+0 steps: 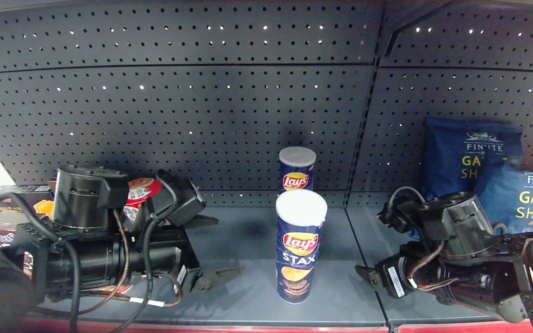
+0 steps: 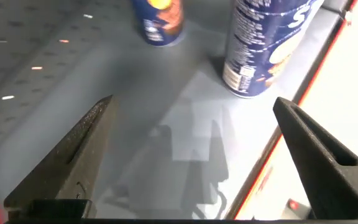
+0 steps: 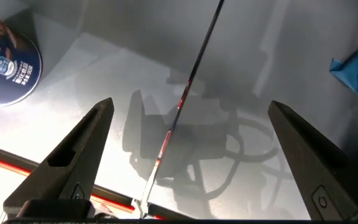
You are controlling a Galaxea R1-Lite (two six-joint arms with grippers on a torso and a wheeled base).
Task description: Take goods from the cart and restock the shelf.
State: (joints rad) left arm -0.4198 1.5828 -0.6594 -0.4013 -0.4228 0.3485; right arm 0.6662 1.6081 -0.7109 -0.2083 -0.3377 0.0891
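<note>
Since nothing is being gripped, the left pincer [image 2: 192, 102] and the right pincer [image 3: 191, 104] are being held wide open, low over the shelf [image 1: 336, 282], on either side of the front chip can [image 1: 300, 245]. It is being stood upright before the back can [image 1: 297, 169], likely so a neat row is being made.

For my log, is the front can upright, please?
Upright: the front can stands on its base on the shelf, lid on top.

Matt grey metal shelf [image 1: 248, 240], perforated metal back panel [image 1: 178, 115], glossy chip can [image 1: 300, 259] w/ smooth plastic lid [image 1: 301, 207], crinkly bag [image 1: 470, 157]
</note>
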